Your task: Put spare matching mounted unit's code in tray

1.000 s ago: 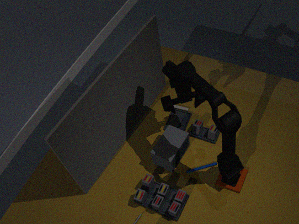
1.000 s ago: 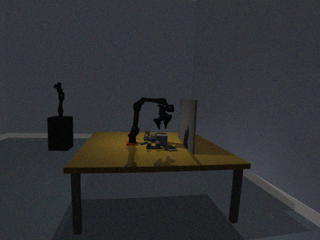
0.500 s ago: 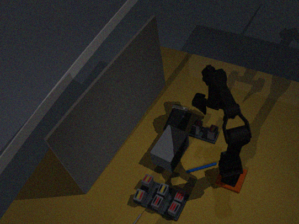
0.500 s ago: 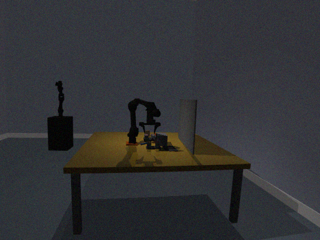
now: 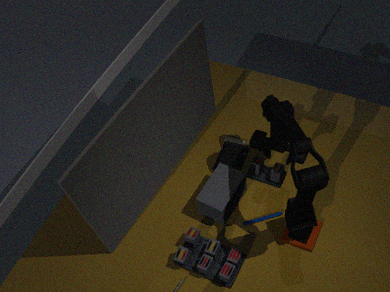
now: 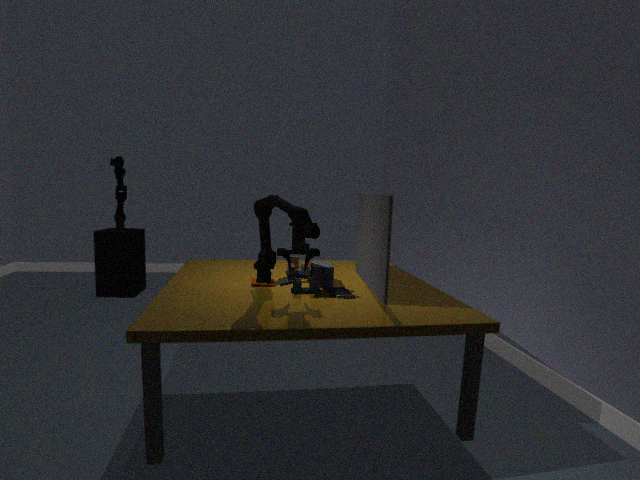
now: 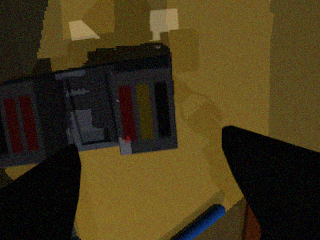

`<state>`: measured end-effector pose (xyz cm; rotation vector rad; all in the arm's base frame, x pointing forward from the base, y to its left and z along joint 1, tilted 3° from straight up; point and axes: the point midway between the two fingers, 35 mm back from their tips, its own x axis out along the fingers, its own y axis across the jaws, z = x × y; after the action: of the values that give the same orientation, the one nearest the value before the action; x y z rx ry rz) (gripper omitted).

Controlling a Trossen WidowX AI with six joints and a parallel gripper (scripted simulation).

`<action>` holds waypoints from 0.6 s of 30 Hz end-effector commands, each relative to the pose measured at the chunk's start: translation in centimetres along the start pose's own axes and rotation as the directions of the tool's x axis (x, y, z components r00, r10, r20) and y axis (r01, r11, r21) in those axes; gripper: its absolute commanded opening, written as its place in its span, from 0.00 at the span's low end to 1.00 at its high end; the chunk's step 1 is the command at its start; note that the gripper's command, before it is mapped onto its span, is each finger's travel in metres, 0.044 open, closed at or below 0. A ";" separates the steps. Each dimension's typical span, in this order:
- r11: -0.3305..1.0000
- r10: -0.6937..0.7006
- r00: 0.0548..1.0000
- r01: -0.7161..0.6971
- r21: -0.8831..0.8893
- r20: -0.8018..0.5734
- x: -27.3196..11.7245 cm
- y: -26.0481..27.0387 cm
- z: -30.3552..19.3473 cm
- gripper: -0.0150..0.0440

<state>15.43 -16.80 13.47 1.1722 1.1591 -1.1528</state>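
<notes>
The gripper (image 5: 279, 159) (image 6: 298, 271) (image 7: 151, 146) is parted and empty, above the red-yellow-black spare (image 5: 276, 173) (image 7: 145, 112) in its holder (image 5: 264, 178) (image 7: 92, 145), outside the tray (image 5: 231, 152); off-centre fingers could clip its edge and knock it askew; a misread code could bring the wrong part.

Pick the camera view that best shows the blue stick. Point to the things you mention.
The top view: the blue stick (image 5: 263, 218) (image 6: 285, 283) (image 7: 202, 222) lies there in full. The exterior view shows it tiny; the wrist view cuts it off at the bottom edge.
</notes>
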 end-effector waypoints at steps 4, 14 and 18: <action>1.000 -0.001 1.000 0.001 0.003 -0.008 1.1 0.0 -0.1 0.76; 1.000 -0.001 1.000 0.001 0.003 -0.008 2.7 0.1 0.0 0.76; 1.000 -0.001 1.000 0.001 0.003 -0.008 3.4 0.2 0.0 0.76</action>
<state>15.79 -17.05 10.76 1.1718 1.1563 -1.1522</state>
